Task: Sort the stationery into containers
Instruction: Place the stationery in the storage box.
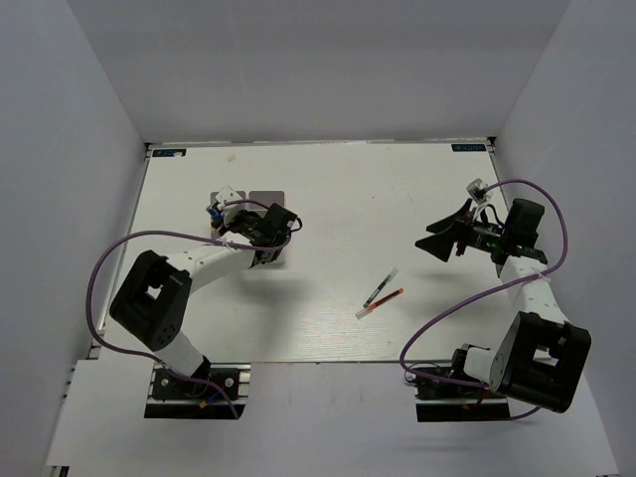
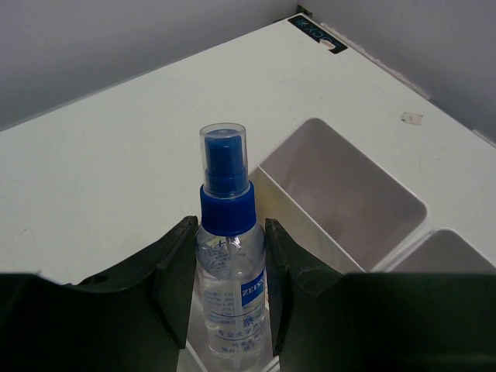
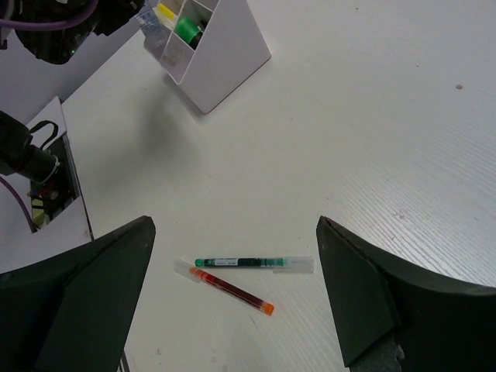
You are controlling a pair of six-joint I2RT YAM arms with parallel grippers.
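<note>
Pinching a blue-capped clear spray bottle (image 2: 230, 271) between the two dark fingers (image 2: 174, 271) of the left claw (image 2: 230, 226), part-way closed, with one finger pressing on each side of the bottle's body. Pointing the blue cap and its clear cover out past the fingertips. Showing printed lettering on the bottle's label, with the brand name ZEISS readable. Hanging right over the white divided tray (image 2: 302, 221), toward the left of the counter (image 2: 116, 155) as seen from above. Showing two bare compartments of the tray in the left wrist view, one just beyond the bottle and one off to the side. Not revealing whether the bottle's base is touching the tray.

Spreading the right claw (image 3: 232, 225) as wide as it goes, gripping nothing, hovering over the right side of the counter, well apart from the tray. Framing two thin pens between its fingers (image 3: 85, 302) in the right wrist view, both lying flat on the bare counter. Lying nearly side by side: the green pen (image 3: 252, 263) farther from the camera and the red pen (image 3: 232, 288) nearer, close together at one end and angling apart toward the other. Resting, seen from above, in the near half of the counter between the two arms, closer to the right one.

Sitting inside the tray in the right wrist view: a yellow item (image 3: 164, 12) and a green item (image 3: 186, 29), each in its own compartment.
</note>
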